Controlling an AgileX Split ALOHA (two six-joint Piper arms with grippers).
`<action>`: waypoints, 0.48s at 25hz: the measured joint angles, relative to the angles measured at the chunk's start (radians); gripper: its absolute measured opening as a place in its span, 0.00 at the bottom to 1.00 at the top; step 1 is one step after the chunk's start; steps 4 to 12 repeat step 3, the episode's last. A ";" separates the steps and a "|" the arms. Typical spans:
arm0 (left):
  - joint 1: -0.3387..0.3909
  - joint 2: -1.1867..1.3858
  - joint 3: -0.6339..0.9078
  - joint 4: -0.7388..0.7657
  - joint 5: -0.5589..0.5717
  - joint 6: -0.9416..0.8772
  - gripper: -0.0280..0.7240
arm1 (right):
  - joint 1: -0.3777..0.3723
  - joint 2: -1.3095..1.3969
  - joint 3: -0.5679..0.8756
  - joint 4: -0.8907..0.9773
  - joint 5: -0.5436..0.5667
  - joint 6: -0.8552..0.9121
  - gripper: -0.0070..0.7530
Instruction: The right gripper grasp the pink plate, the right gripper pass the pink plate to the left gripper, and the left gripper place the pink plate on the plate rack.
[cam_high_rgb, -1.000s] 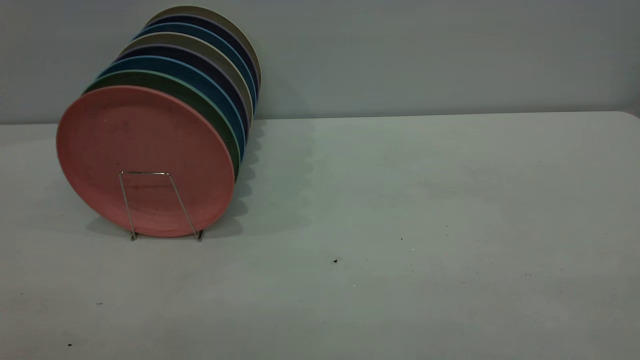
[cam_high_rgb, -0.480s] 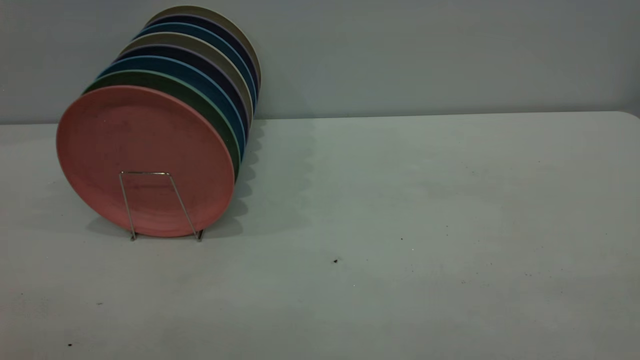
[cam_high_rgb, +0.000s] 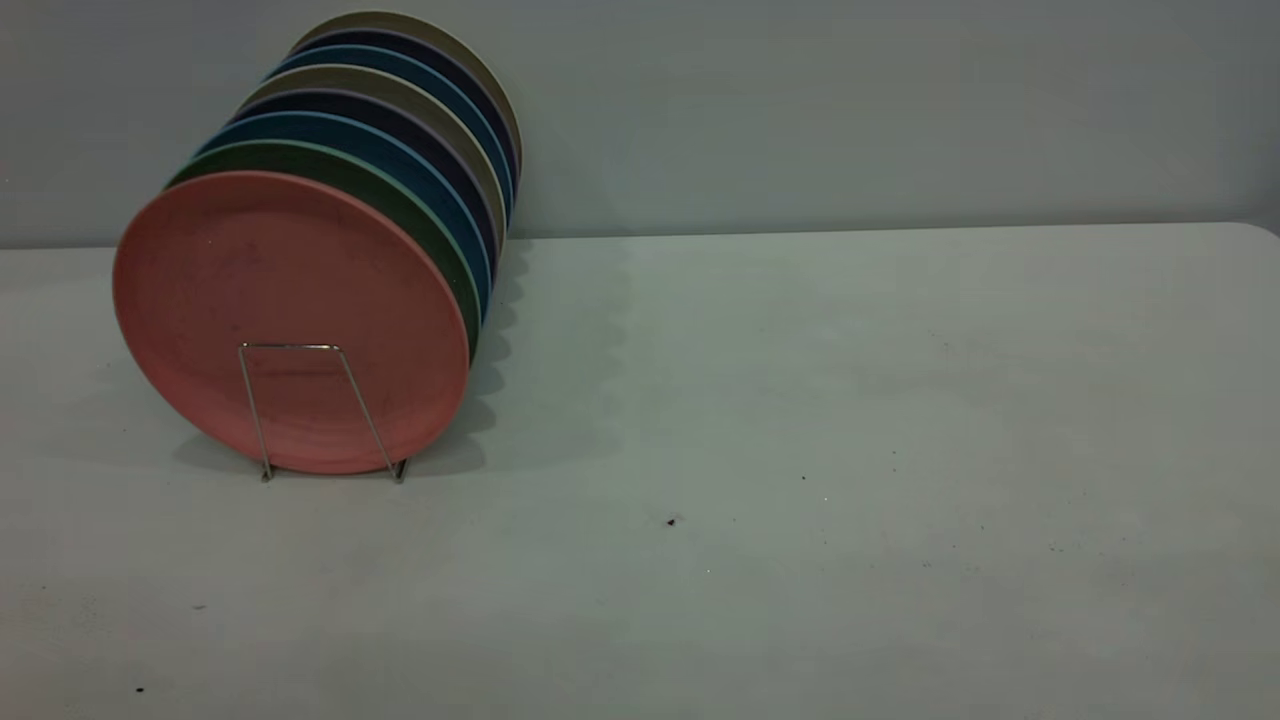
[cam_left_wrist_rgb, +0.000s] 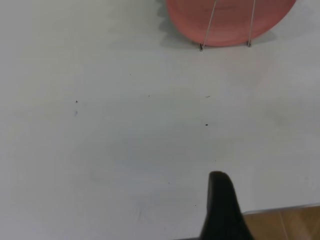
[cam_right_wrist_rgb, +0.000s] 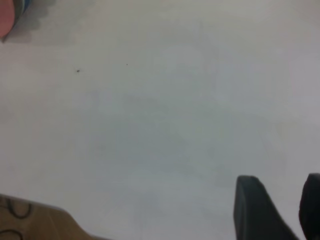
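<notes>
Pale grey-green tabletop (cam_high_rgb: 800, 400) fills my exterior view, matte and speckled with a few dark crumbs, with a plain wall behind it. From table centre, the plate rack (cam_high_rgb: 300, 400) sits at about ten o'clock, and the pink plate (cam_high_rgb: 280, 300) already stands on edge in its front slot, leaning back on the green plate (cam_high_rgb: 420, 215) behind; I judge the placing done. That thin silvery wire loop crosses the plate's lower face and keeps it from rolling forward (a narrow trapezoid, far slimmer than the plate). Its surface looks matte salmon with faint scuffs and a low rim. Blue, dark and beige plates file behind it.

Neither arm shows from outside. On my left wrist camera, the left gripper (cam_left_wrist_rgb: 222, 210) hangs near the table edge, well apart from the rack; only one dark finger shows, so I cannot tell its spread. My right gripper (cam_right_wrist_rgb: 287, 207) hovers over bare table, fingers parted narrowly, holding nothing.
</notes>
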 joint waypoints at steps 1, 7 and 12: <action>0.000 0.000 0.000 0.000 0.000 0.000 0.72 | 0.000 0.000 0.000 0.000 0.000 0.000 0.33; 0.000 0.000 0.000 0.000 0.000 0.000 0.72 | 0.000 0.000 0.000 0.000 0.000 0.000 0.33; 0.000 0.000 0.000 0.000 0.000 0.000 0.72 | 0.000 0.000 0.000 0.000 0.000 0.000 0.33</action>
